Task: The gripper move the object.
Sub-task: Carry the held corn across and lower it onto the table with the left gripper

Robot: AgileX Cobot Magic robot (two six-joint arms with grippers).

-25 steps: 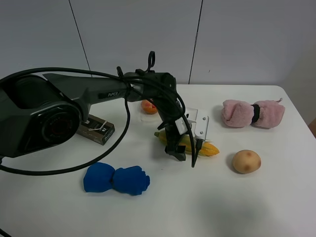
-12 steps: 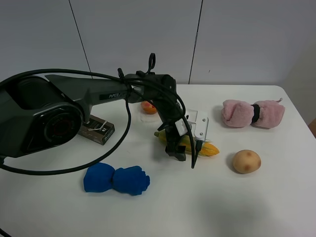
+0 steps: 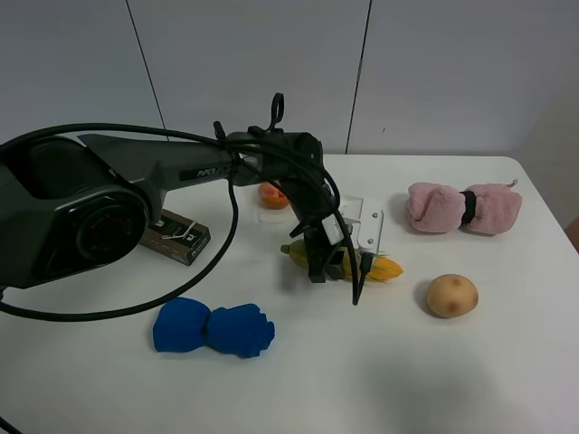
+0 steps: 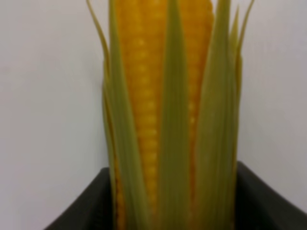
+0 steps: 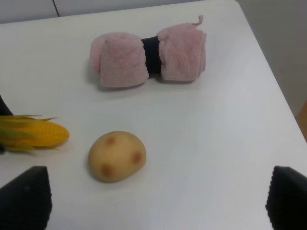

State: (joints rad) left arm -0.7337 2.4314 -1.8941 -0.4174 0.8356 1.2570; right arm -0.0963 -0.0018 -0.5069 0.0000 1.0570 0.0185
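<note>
The toy corn cob (image 3: 382,268), yellow-orange with green husk leaves, is at the table's middle, between the black jaws of my left gripper (image 3: 336,269). The gripper hangs under a white block at the end of the black cabled arm and is shut on the cob's middle. In the left wrist view the corn (image 4: 168,120) fills the picture, with the gripper (image 4: 168,211) closed around its near end. My right gripper (image 5: 153,201) is open and empty, with a black fingertip in each lower corner. The corn's tip (image 5: 36,135) also shows there. The right gripper is out of the exterior view.
A round tan potato (image 3: 451,295) lies right of the corn, and a pink rolled cloth (image 3: 463,208) lies behind it. A blue cloth (image 3: 213,328) is at the front left. A dark box (image 3: 176,237) is at the left, and an orange-red fruit (image 3: 272,195) is behind the arm.
The left gripper and the corn have shifted slightly; the cob's right tip sits a little higher in the picture. Nothing else has moved.
</note>
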